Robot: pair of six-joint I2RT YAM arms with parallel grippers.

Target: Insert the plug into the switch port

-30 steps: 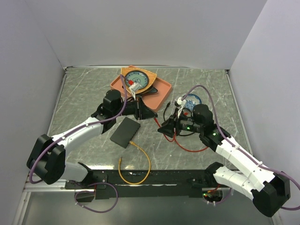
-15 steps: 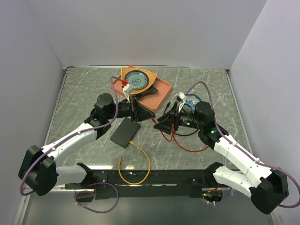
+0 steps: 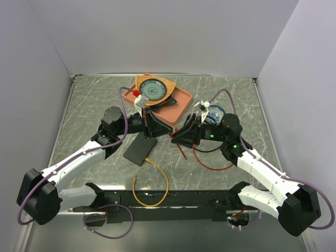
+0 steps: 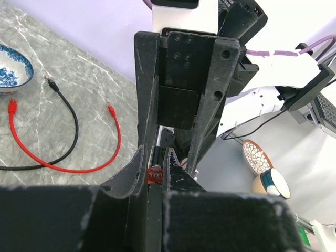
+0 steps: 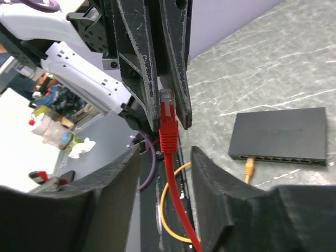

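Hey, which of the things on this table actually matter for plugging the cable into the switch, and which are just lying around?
For the job:
- red plug, pinched in the left gripper
- black switch, with its row of ports

Lying about:
- orange cable, already plugged into the switch
- orange tray
- blue bowl
- black cable
- loose red cable
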